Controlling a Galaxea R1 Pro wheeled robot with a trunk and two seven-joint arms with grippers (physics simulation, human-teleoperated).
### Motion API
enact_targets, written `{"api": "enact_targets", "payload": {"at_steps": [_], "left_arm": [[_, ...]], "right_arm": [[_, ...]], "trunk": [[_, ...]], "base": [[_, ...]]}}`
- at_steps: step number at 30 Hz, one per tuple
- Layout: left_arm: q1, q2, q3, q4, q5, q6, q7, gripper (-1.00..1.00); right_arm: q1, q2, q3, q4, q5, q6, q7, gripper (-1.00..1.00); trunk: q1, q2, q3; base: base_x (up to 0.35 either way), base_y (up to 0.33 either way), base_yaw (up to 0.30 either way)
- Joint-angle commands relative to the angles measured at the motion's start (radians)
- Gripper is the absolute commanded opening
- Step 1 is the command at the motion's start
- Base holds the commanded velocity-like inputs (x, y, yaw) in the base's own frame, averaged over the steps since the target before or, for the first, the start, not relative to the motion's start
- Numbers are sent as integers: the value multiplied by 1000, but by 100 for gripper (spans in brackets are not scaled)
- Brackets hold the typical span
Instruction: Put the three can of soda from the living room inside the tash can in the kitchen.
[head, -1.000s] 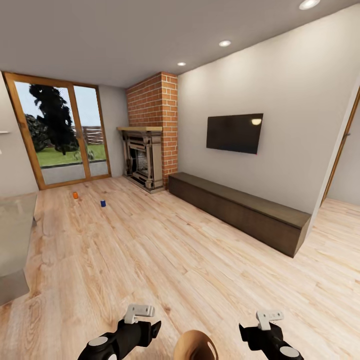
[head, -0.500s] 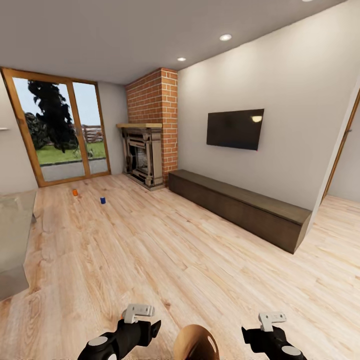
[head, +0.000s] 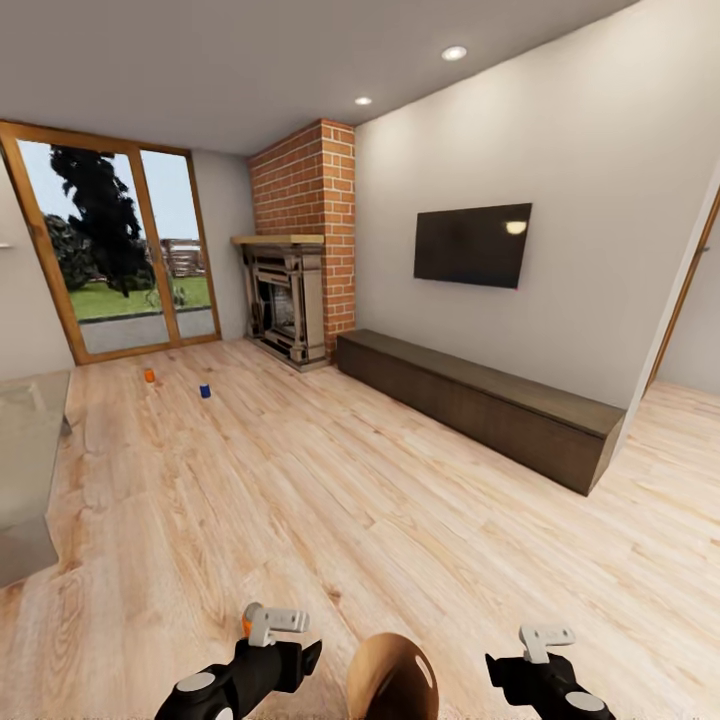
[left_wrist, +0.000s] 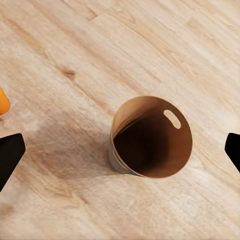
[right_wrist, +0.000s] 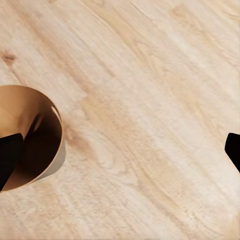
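The left gripper (left_wrist: 120, 152) has its jaws spread wide, black fingertips (left_wrist: 11, 157) at opposite edges of the left wrist view, holding and touching nothing. The right gripper (right_wrist: 120, 155) is spread just as wide and is also empty. In the head view both sit low near the robot, the left gripper (head: 272, 625) and right gripper (head: 540, 637) on either side of the bin (head: 392, 680).

The bin (left_wrist: 151, 137) stands upright on the plank floor (head: 330, 490), mouth up, its long axis vertical, dark inside, with one oval handle hole by the rim. It lies between the two grippers, touched by neither (the right wrist view catches its rim (right_wrist: 30, 135) beside one fingertip).

One orange can (head: 246, 611) peeks out just beside the left gripper; too little of it shows to tell whether it stands or lies. A second orange can (head: 149, 375) and a blue can (head: 205, 391) stand upright on the floor well away, near the glass doors (head: 120, 250), a little apart from each other.
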Motion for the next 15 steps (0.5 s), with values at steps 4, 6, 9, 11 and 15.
{"api": "enact_targets", "payload": {"at_steps": [4,6,9,11,15], "left_arm": [[0,1,1,-1,0,0,0,100],[0,2,1,-1,0,-1,0,100],[0,4,2,-2,0,0,0,100],[0,5,3,-3,0,0,0,100],[0,18,7,-13,0,2,-3,100]], "right_arm": [[0,0,-1,0,0,0,0,100],[0,0,-1,0,0,0,0,100],[0,0,-2,0,0,1,0,100],[0,0,-2,0,0,1,0,100],[0,-1,-4,0,0,2,3,100]], "trunk": [[15,-28,-19],[23,-42,-29],[35,-63,-43],[42,-77,-53],[58,-105,-72]], "base": [[0,0,0],[0,0,0],[0,0,0],[0,0,0],[0,0,0]]}}
